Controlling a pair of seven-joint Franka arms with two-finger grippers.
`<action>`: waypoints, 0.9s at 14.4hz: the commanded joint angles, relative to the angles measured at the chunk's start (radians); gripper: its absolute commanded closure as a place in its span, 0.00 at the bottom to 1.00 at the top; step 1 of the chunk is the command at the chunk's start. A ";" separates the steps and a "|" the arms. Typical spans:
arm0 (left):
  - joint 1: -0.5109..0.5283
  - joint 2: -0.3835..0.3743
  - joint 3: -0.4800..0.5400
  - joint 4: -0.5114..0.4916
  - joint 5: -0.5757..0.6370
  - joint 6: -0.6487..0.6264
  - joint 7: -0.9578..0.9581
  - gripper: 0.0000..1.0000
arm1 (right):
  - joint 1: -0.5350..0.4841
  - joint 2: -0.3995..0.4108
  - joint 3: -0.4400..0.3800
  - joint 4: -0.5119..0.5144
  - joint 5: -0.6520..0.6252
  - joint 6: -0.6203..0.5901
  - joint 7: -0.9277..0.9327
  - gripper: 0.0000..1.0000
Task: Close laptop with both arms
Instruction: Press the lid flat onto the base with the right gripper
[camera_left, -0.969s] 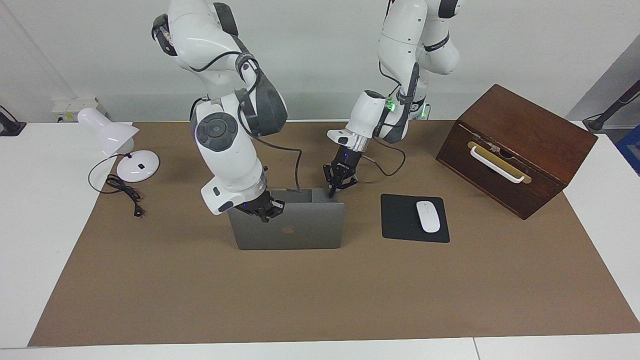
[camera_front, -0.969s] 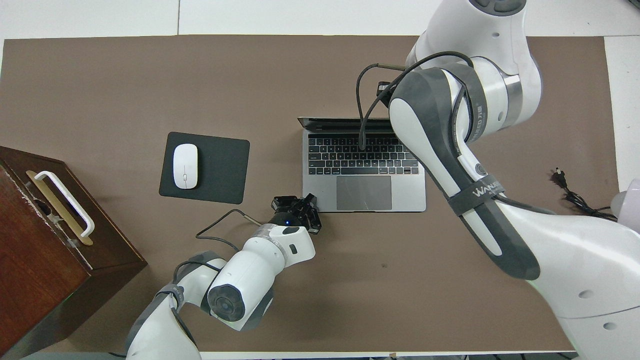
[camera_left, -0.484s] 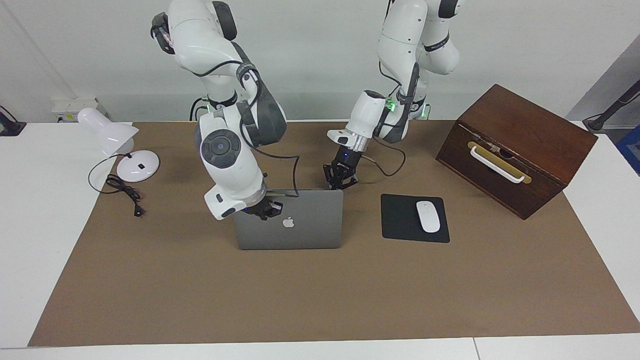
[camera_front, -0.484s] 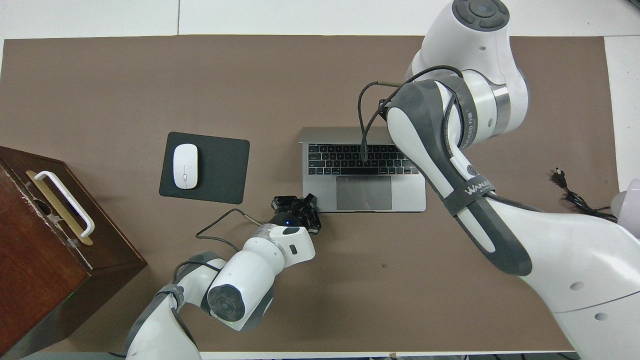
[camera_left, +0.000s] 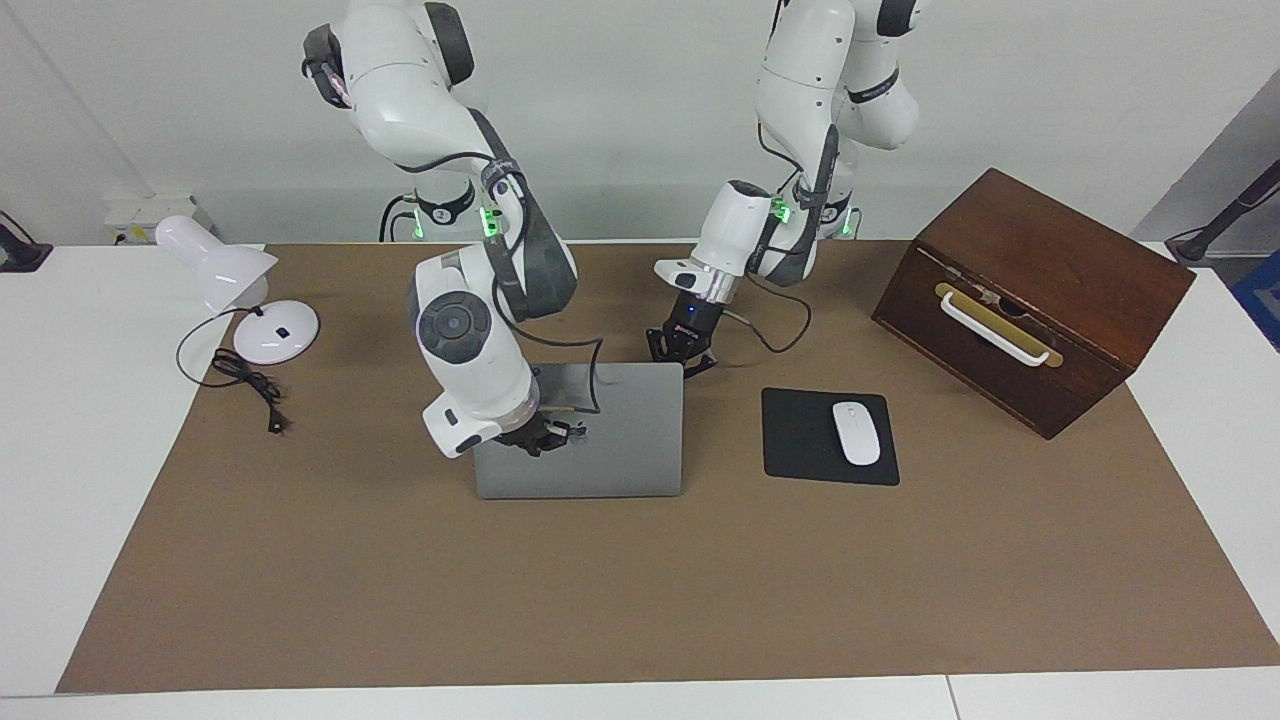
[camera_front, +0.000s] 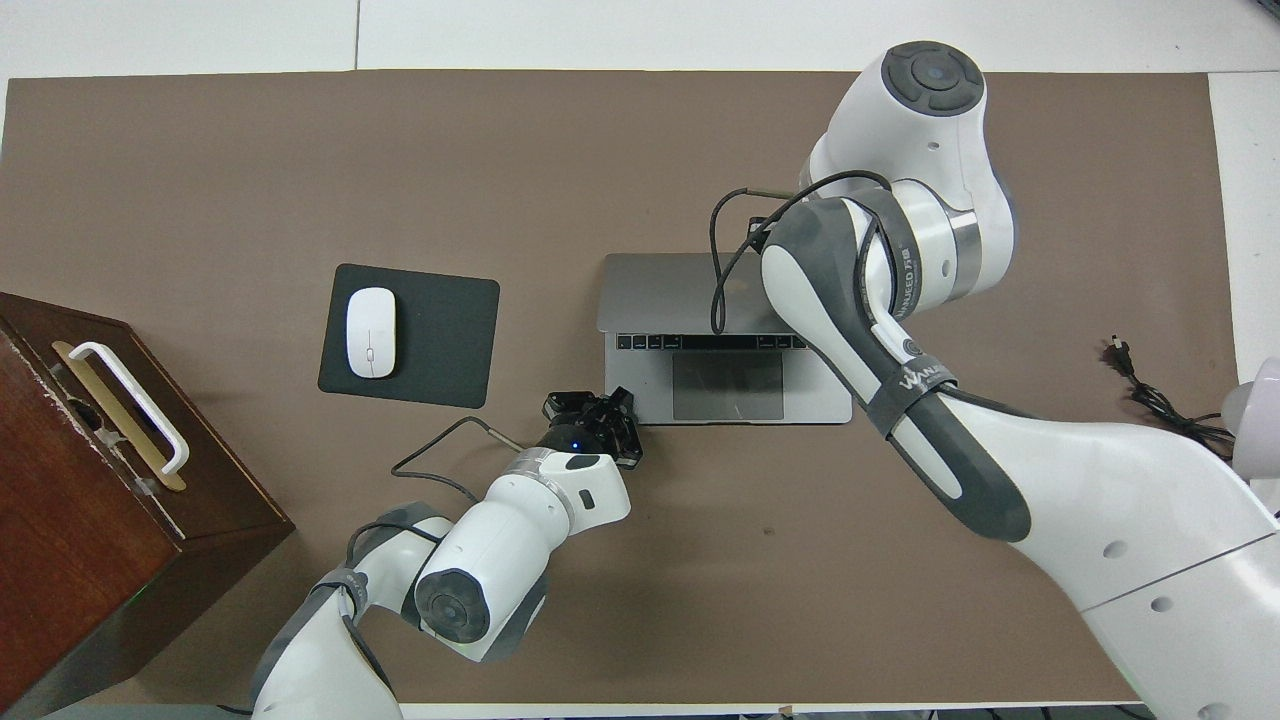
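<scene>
Right jaws (camera_left: 548, 438) press laptop (camera_left: 620, 440) lid; mouse pad (camera_left: 800, 440) alongside.

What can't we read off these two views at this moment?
- Right hand: overhead view, hidden under its own arm; facing view too small to read its fingers or its contact with the laptop lid.
- Left hand: whether it touches the laptop's corner is unclear in both views.
- Most of the keyboard: covered by the lowered lid overhead.
- Lamp: cut off by the overhead frame edge.
</scene>
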 joint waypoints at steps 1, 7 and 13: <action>0.018 0.022 0.013 -0.035 -0.011 0.001 0.041 1.00 | -0.019 -0.015 0.017 -0.049 0.020 0.033 -0.026 1.00; 0.018 0.029 0.013 -0.032 -0.011 0.001 0.041 1.00 | -0.019 0.003 0.017 -0.074 0.018 0.090 -0.026 1.00; 0.018 0.029 0.013 -0.031 -0.013 0.001 0.041 1.00 | -0.018 0.020 0.017 -0.089 0.018 0.139 -0.026 1.00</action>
